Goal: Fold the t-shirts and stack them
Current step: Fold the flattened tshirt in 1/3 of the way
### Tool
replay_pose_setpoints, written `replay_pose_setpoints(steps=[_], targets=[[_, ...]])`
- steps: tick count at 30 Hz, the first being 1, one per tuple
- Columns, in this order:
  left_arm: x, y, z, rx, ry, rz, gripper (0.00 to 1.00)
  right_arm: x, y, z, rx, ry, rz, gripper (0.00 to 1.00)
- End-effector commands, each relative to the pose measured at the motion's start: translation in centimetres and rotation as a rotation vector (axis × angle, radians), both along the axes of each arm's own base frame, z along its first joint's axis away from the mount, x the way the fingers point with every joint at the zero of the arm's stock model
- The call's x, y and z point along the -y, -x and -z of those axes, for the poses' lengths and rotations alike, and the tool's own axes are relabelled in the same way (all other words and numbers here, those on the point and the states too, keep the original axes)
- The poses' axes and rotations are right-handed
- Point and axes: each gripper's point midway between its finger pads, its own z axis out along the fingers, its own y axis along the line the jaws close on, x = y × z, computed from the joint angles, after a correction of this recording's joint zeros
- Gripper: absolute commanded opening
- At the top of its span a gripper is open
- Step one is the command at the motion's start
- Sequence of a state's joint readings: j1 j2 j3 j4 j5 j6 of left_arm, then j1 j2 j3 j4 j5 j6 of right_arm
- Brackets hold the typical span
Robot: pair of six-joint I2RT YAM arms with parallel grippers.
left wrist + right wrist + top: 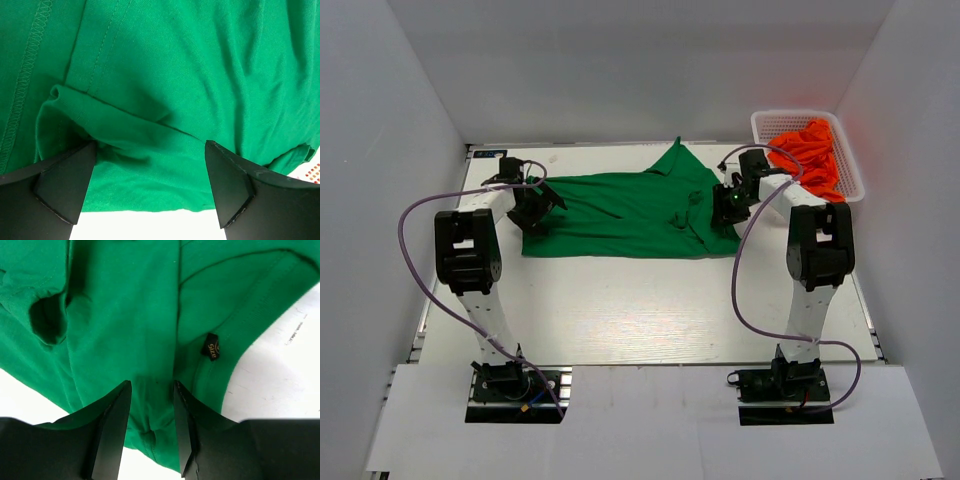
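The green t-shirt (pixel 620 210) lies spread on the white table, with a sleeve pointing toward the back. My left gripper (pixel 535 212) is low over its left edge. In the left wrist view the left gripper (pixel 147 187) is wide open, with a loose fold of the green shirt (pixel 175 75) between the fingers. My right gripper (pixel 728 205) is at the shirt's right end by the collar. In the right wrist view the right gripper (pixel 150 432) stands narrowly open astride a puckered fold of the shirt (pixel 125 315), near the black size label (pixel 212 346). The orange t-shirts (pixel 817 155) lie heaped in the basket.
The white mesh basket (pixel 765 120) stands at the back right corner of the table (pixel 640 300). White walls enclose the table on the left, back and right. Purple cables loop beside both arms.
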State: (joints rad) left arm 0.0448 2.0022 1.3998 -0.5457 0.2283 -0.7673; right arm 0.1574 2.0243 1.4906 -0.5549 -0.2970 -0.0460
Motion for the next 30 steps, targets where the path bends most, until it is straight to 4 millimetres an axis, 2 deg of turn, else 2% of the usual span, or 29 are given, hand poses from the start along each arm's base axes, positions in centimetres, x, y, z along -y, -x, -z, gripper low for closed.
replay_pose_setpoints(steps=[1, 3, 6, 7, 11, 13, 14, 18, 24, 26, 27, 29, 30], targets=[[-0.9, 1.7, 2.3, -0.083, -0.05, -0.009, 1.0, -0.7, -0.9, -1.2, 0.049, -0.026, -0.033, 0.45], [-1.0, 1.7, 2.3, -0.083, -0.058, -0.012, 1.0, -0.6, -0.6, -0.9, 0.043, -0.014, -0.029, 0.42], [-1.4, 1.9, 2.4, -0.094, -0.057, -0.021, 1.0, -0.2, -1.0, -1.4, 0.065, -0.005, 0.004, 0.07], [-2.0, 1.9, 2.5, -0.095, -0.065, -0.034, 1.0, 0.1, -1.8, -2.3, 0.106, 0.008, 0.043, 0.0], [-3.0, 2.3, 2.5, -0.111, -0.124, -0.05, 1.0, 1.9, -2.7, -3.3, 0.13, 0.062, 0.152, 0.0], [-3.2, 2.5, 2.2, -0.112, -0.133, -0.054, 1.0, 2.1, -3.2, -3.9, 0.14, 0.066, 0.168, 0.0], [-3.4, 2.5, 2.3, -0.112, -0.144, -0.059, 1.0, 2.6, -3.2, -3.4, 0.126, 0.087, 0.185, 0.0], [-3.6, 2.9, 2.4, -0.13, -0.16, -0.054, 1.0, 3.7, -3.8, -3.6, 0.127, 0.118, 0.247, 0.0], [-3.8, 3.2, 2.5, -0.139, -0.172, -0.049, 1.0, 4.8, -3.2, -2.2, 0.08, 0.164, 0.301, 0.0], [-3.8, 3.2, 2.5, -0.139, -0.172, -0.049, 1.0, 4.8, -3.3, -2.1, 0.082, 0.166, 0.289, 0.0], [-3.6, 3.0, 2.5, -0.129, -0.162, -0.045, 1.0, 4.1, -3.4, -2.3, 0.085, 0.129, 0.266, 0.0], [-3.4, 3.0, 2.4, -0.128, -0.151, -0.04, 1.0, 3.4, -3.8, -2.9, 0.108, 0.104, 0.245, 0.07], [-3.3, 2.7, 2.1, -0.117, -0.147, -0.029, 1.0, 3.1, -4.0, -3.8, 0.127, 0.086, 0.239, 0.15]])
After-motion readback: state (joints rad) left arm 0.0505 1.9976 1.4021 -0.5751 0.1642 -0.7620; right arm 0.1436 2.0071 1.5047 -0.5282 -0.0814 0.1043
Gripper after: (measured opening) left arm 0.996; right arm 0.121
